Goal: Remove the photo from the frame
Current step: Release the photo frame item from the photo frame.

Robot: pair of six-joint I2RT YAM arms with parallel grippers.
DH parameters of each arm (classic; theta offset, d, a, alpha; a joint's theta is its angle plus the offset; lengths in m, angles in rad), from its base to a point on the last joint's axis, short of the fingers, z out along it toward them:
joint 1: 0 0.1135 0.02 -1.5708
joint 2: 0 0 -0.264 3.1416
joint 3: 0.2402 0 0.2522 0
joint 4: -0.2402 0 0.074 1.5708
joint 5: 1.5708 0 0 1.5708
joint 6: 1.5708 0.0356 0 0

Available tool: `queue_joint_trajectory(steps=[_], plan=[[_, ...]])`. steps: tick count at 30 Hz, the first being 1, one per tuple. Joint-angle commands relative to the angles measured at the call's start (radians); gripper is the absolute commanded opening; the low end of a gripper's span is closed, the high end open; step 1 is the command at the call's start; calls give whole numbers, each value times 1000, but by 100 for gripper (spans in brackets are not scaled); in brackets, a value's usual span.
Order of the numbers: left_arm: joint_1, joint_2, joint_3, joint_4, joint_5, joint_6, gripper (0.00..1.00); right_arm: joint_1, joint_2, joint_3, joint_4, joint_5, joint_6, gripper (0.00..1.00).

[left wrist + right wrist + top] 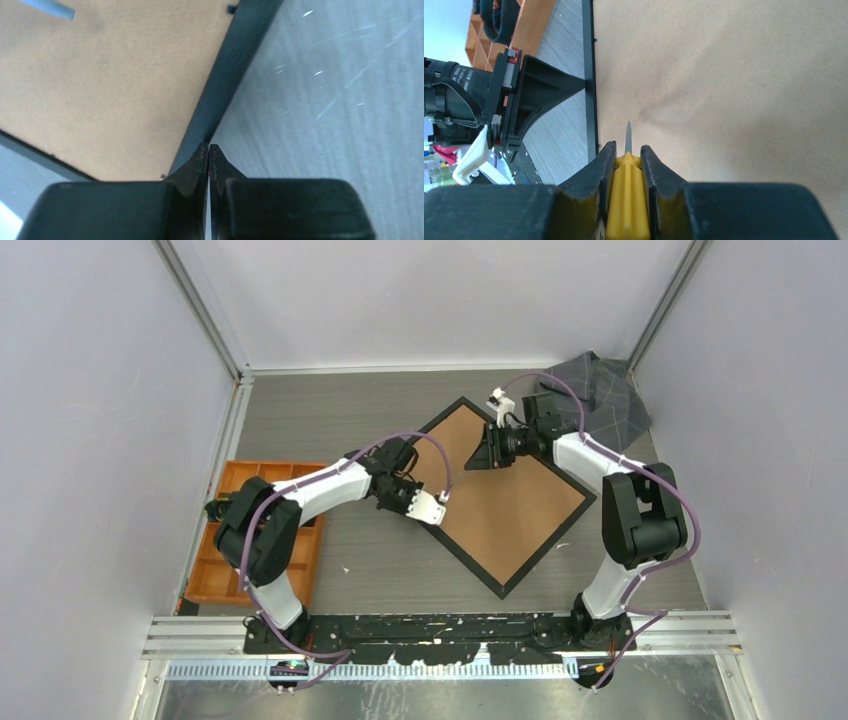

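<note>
As it lies back-up near the middle of the table (330, 410), turned corner-on to me like a diamond, the frame (515, 505) shows me only its plain brown board ringed by a thin black border. At its left edge I see the left gripper (208, 156), fingers pressed together on nothing, their tips right at the outer side of that black border. Over the far part of the board the right gripper (628, 152) is clamped on the yellow handle of a small screwdriver (625, 200). Its thin metal blade points across the brown board well in from the border, and I cannot tell whether it touches. Farther left, by the table's left edge and well apart from the frame, sits an orange compartment tray (212, 575). At the far right corner lies a crumpled dark grey cloth (600, 390)
</note>
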Motion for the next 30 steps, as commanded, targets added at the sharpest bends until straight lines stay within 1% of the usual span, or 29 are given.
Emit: queue_joint_trajectory(steps=[1,3,6,7,9,11,14,20,30], plan=[[-6,-15,-42,-207,176,-67,6,17,-32,32,-36,-53,-67,1],[30,-29,-23,-207,194,-60,18,23,-17,41,-80,-78,-113,1],[79,-36,0,-181,198,-30,35,30,5,67,-205,-134,-224,1],[94,-37,1,-172,201,-10,38,31,12,71,-234,-144,-246,1],[118,-38,-9,-141,204,31,43,31,19,63,-248,-165,-268,1],[136,-30,-13,-118,204,77,44,33,26,54,-217,-168,-252,1],[166,-8,10,-104,240,106,45,41,50,70,-185,-165,-218,1],[196,23,79,-121,301,148,45,65,101,108,-217,-179,-224,1],[208,116,140,-104,282,197,46,88,125,112,-239,-196,-247,1]])
